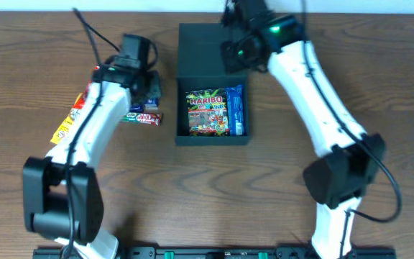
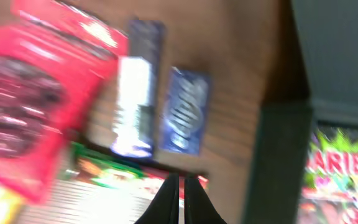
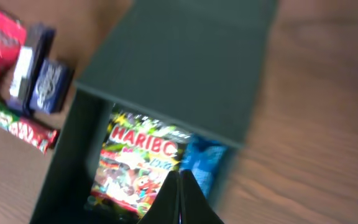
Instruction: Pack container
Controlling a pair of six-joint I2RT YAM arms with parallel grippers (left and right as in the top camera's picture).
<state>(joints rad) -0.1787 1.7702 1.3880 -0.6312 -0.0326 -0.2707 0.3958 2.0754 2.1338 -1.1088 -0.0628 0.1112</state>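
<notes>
The container [image 1: 185, 79] is a dark box in the middle of the table, its flap lid [image 1: 201, 44] folded open at the back. Inside lie a Haribo packet [image 1: 205, 113] and a blue packet [image 1: 236, 109]. My right gripper [image 1: 233, 59] hovers over the container's back edge, shut and empty; in the right wrist view its tips [image 3: 179, 177] point between the Haribo packet [image 3: 135, 165] and the blue packet [image 3: 204, 158]. My left gripper [image 1: 151, 93] is shut and empty just left of the container, over a green-red bar [image 2: 104, 171].
Loose snacks lie left of the container: a red packet [image 2: 36, 99], a dark bar with a white label [image 2: 138, 93], a small blue packet [image 2: 185, 112] and yellow-red packets [image 1: 74, 119]. The container wall [image 2: 278, 162] stands close on the left gripper's right.
</notes>
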